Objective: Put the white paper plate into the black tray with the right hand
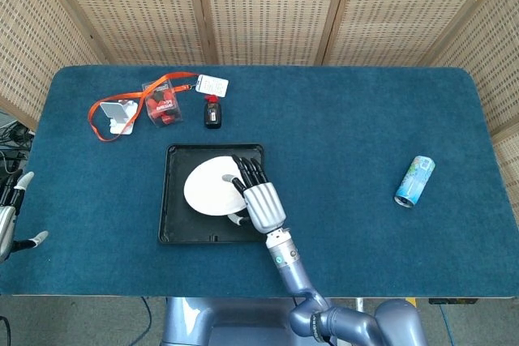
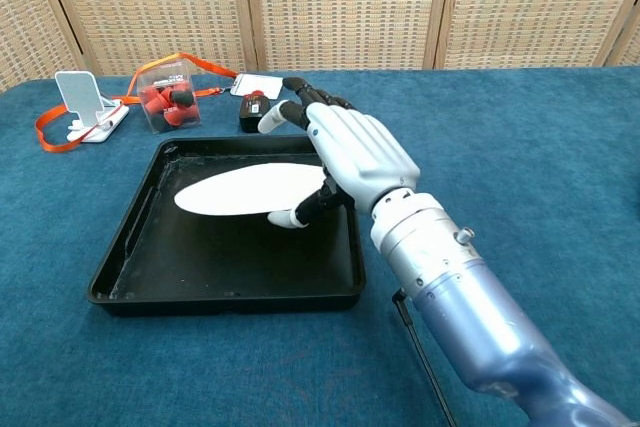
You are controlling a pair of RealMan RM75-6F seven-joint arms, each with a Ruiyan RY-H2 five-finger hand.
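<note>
The white paper plate (image 1: 209,188) (image 2: 245,190) hangs a little above the floor of the black tray (image 1: 174,231) (image 2: 200,267), inside its rim. My right hand (image 1: 258,196) (image 2: 350,152) grips the plate's right edge, with fingers over the top and the thumb underneath. It reaches in over the tray's right wall. At the far left edge of the head view my left hand (image 1: 12,216) hovers at the table's side with its fingers apart and nothing in it.
Behind the tray lie an orange lanyard (image 1: 122,107), a white phone stand (image 2: 85,97), a clear box of red items (image 1: 162,101) (image 2: 165,97), a small black object (image 1: 212,113) (image 2: 250,112) and a white tag (image 1: 212,84). A drink can (image 1: 414,181) lies far right.
</note>
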